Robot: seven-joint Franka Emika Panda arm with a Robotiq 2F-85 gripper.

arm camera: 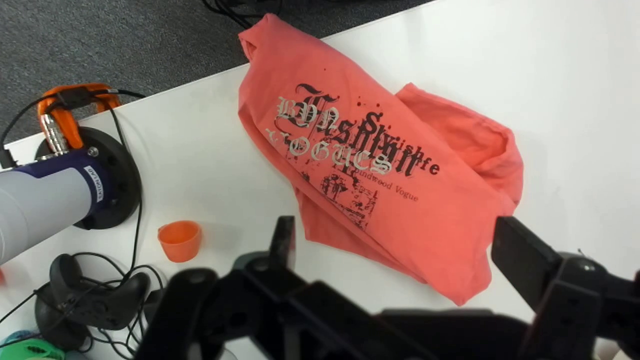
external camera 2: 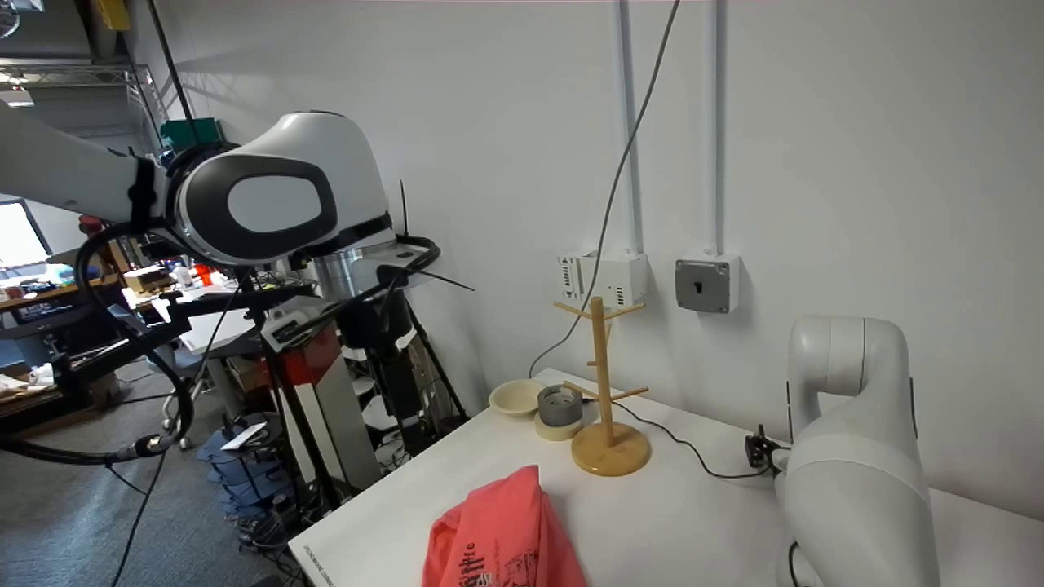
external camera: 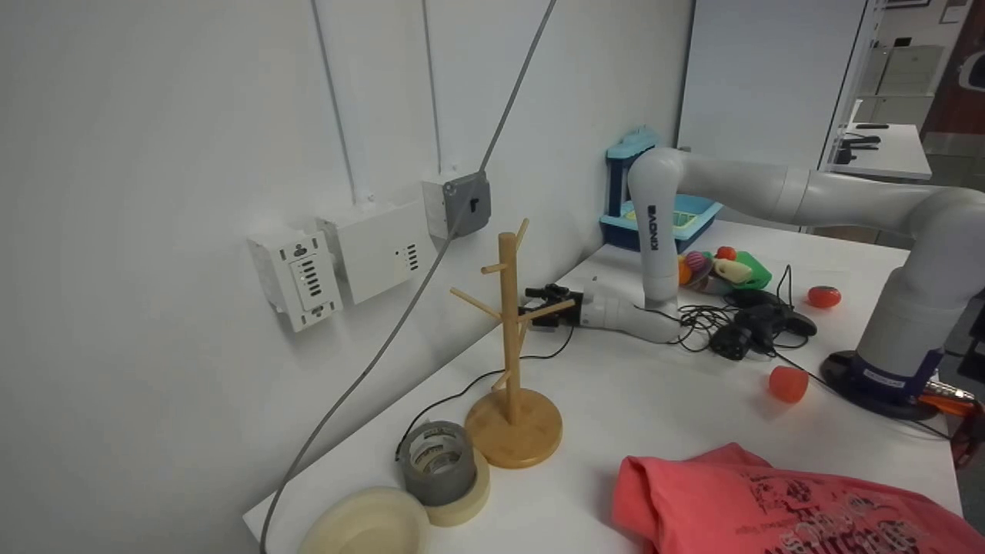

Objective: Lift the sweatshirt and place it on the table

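Free air separates tool (arm camera: 394, 237) and sweatshirt (arm camera: 372, 160), a wooden stand (external camera: 510, 331) nearby.

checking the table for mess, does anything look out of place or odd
Yes: the sweatshirt lies crumpled, and in the wrist view one end sticks out past the edge of the table, over the floor. Black cables also lie tangled beside the game controller.

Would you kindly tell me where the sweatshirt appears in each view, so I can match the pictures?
In an exterior view: sweatshirt at lower right, cut by the bottom edge.
In an exterior view: sweatshirt at the bottom, slightly left of centre.
In the wrist view: sweatshirt across the middle.
Shared landmark: the white KINOVA arm, right in both exterior views, left edge in the wrist view.
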